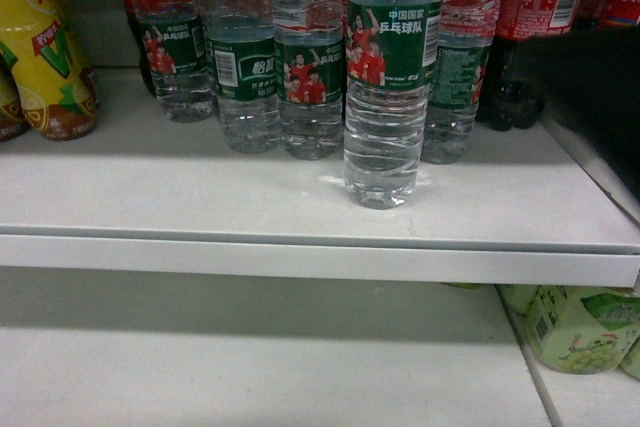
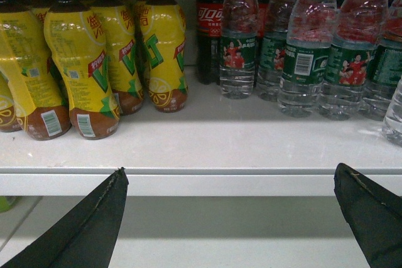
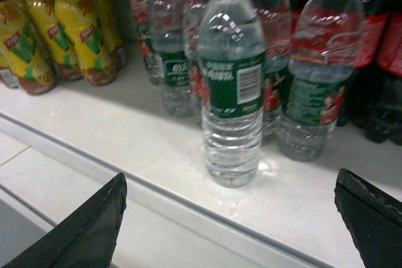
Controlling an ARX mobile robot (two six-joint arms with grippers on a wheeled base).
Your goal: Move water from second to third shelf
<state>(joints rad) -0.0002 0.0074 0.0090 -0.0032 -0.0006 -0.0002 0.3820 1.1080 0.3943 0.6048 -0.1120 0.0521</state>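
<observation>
While both end effectors gape wide and hold nothing, the right end effector faces the water, which stands upright near the shelf front edge; the left end effector faces the shelf lip.

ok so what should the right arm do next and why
Probably ease the right gripper straight forward toward the front water bottle. That bottle stands upright ahead of the row, nearer the shelf edge, and it sits between the open fingers in the right wrist view with nothing in the way. The gripper holds nothing and is not yet around the bottle, so closing now would likely miss.
</observation>
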